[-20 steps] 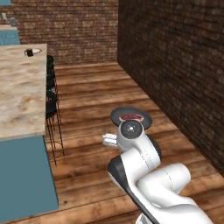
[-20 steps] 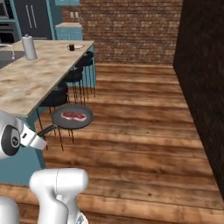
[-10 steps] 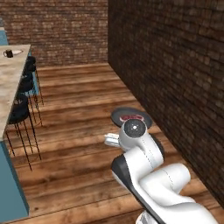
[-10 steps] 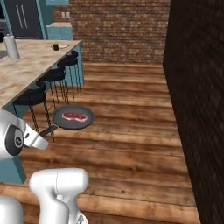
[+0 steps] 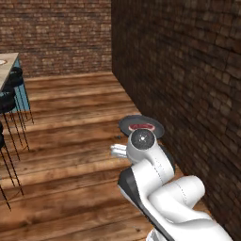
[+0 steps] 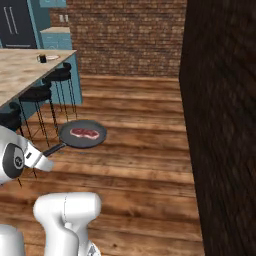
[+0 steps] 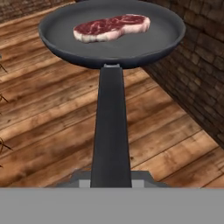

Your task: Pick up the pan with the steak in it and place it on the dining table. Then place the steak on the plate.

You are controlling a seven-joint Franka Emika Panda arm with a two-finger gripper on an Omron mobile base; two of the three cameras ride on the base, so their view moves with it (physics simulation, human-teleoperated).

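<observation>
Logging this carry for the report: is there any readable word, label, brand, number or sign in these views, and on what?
None readable: the pan, the steak, the dining table, the brick wall and the wooden floor carry no text.

Open wooden floor (image 6: 135,150) ahead; a brick wall (image 6: 220,125) crowds the right, bar stools (image 6: 47,95) line the left.

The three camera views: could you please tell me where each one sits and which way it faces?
Left base view: behind the arm's left, facing the wood floor and brick wall; white arm lower right, pan beyond it.
Right base view: behind its right, facing the dining table; arm lower left.
Hand view: along the pan's handle, past the steak.
All three share pan and steak.
</observation>
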